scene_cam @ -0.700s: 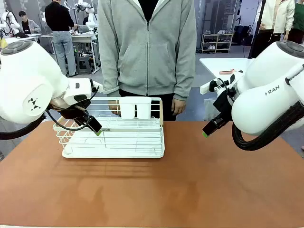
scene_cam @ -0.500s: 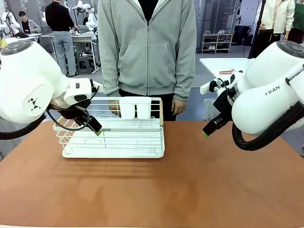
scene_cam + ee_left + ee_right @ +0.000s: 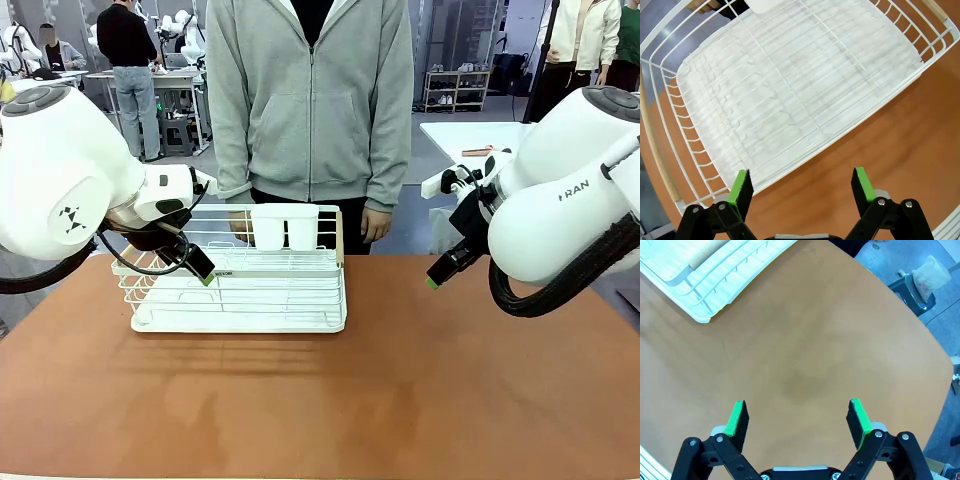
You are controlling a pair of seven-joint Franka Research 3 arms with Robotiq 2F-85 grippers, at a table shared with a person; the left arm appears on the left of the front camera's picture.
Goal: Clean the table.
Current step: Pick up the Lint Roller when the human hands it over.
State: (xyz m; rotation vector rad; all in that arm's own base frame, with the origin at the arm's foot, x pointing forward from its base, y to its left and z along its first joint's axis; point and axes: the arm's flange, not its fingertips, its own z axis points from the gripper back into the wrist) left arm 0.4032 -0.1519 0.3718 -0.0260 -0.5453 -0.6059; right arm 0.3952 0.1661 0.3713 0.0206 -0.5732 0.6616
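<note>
1. Big picture first: nothing has budged compared with a moment ago. Both arms sit in the same poses, and only someone far behind the white wire rack (image 3: 240, 290) has shifted a bit. So the cleaning probably hasn't started, or it's paused.
2. The room behind the rack is a busy lab, with other people standing at workbenches, a shelf unit, and a white-topped table (image 3: 470, 135) off beyond the rack's right side.
3. The table (image 3: 400, 400) is the reddish-brown matte slab the rack stands on. It stretches well past the rack to the right and in front, and is bare there. There's faint darker mottling in front of the rack, and the right wrist view shows a dim blotch (image 3: 800, 385). Stain or shadow, can't tell.
4. A person in a grey hoodie (image 3: 310, 100) stands just behind the rack, arms hanging down and one hand (image 3: 377, 222) near its far right corner.
5. The rack's tray looks empty, apart from two white cups (image 3: 285, 227) on its far rail.
6. The left gripper (image 3: 801, 182) hovers over the rack's front-left part with its jaws spread wide, gripping nothing.
7. The right gripper (image 3: 796, 415) hangs well to the right of the rack over bare tabletop, also spread wide and empty.
8. Best guess: the rack has to come off before the table counts as clean.
</note>
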